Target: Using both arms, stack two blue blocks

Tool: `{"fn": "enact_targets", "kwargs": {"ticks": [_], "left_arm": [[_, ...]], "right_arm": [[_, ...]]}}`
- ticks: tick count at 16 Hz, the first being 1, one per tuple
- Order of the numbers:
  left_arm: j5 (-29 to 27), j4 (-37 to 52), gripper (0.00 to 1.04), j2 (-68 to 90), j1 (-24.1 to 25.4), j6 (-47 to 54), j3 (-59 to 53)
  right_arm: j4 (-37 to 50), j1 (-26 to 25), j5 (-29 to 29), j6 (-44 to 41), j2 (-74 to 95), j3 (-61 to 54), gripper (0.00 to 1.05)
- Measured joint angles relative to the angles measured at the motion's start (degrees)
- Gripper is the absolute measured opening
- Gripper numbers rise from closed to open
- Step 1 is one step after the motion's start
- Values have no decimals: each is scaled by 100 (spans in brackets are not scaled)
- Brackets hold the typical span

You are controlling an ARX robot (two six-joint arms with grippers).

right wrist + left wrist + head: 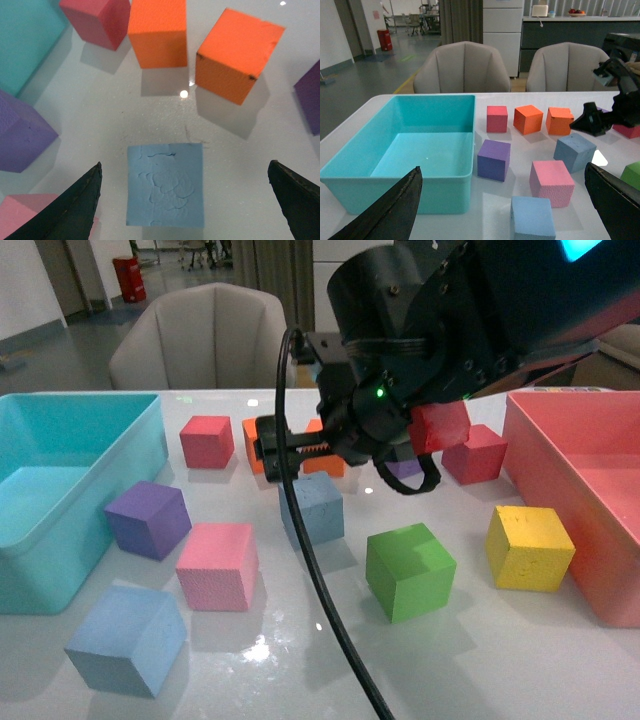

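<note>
One blue block sits mid-table; it also shows in the left wrist view. A second blue block lies at the front left and shows in the left wrist view as well. My right gripper hangs open above the mid-table block. In the right wrist view this gripper has its jaws wide apart on either side of the block, clear of it. My left gripper is open and empty, back from the nearer blue block. The left arm is out of the front view.
A turquoise bin stands at the left and a pink bin at the right. Purple, pink, green, yellow and red cubes surround the blocks. Orange cubes lie just beyond.
</note>
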Motion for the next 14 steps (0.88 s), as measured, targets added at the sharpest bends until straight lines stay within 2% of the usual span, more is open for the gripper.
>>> {"fn": "enact_targets", "kwargs": {"ticks": [2, 3, 4, 10, 12, 13, 14], "left_arm": [[0, 0, 98, 0, 0, 0, 0], [0, 0, 98, 0, 0, 0, 0], [0, 0, 98, 0, 0, 0, 0], [0, 0, 98, 0, 0, 0, 0], [-4, -4, 98, 0, 4, 0, 0], [-20, 2, 98, 0, 11, 0, 0], [-11, 2, 98, 0, 11, 2, 0]], "right_arm": [[509, -46, 177, 87, -544, -621, 98], [1631, -57, 570, 304, -1799, -2146, 98], [1926, -13, 634, 431, -2297, -2660, 98], [2562, 262, 1019, 619, -3464, -3954, 98], [2441, 815, 1722, 750, -5182, -5781, 98], [2505, 874, 1895, 802, -5943, -6389, 98], [3539, 938, 2479, 645, -6148, -6710, 93]]}}
